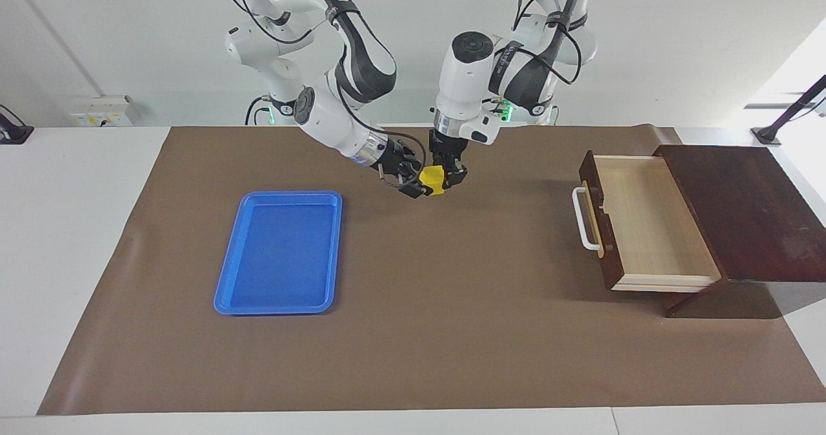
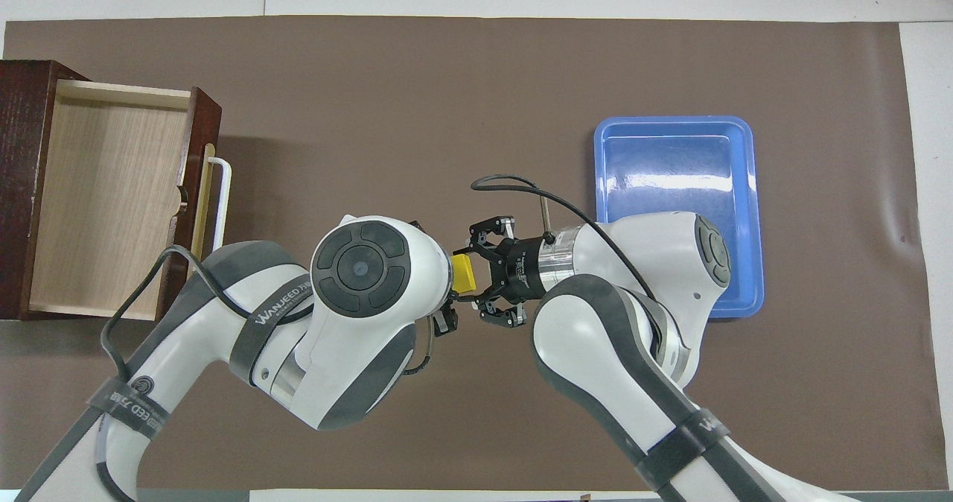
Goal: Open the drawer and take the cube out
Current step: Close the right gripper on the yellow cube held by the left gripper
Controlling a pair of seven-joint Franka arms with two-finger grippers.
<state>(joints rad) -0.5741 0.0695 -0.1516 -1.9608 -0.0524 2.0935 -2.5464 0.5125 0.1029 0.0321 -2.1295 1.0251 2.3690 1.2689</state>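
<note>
1. I see the drawer (image 1: 652, 222) pulled fully out of its sloped box at the left arm's end of the worktop. Its pale interior is bare, so I judge the opening step done.

2. The cube (image 1: 433, 180) is in the air over the middle of the worktop, between both end effectors. It is well apart from the drawer and from the blue tray (image 1: 281, 251), which lies toward the right arm's end.

3. The left end effector (image 1: 450, 175) points straight down with its fingers closed on the cube. The right end effector (image 1: 413, 183) comes in tilted from the side, right against the cube. I cannot tell whether its fingers have closed on it or merely stand spread around it.

4. This looks to me like a handover, and that is the main risk. If the left one lets go before the right one has a firm hold, the cube would drop onto the brown mat (image 1: 452, 332) and could roll.

5. If both clamp and one arm pulls away, the cube could twist or pop free.

6. The two wrists are crowded together, and the right arm's cable (image 2: 521, 189) loops close by. A careless retreat could knock fingers together or snag it.
</note>
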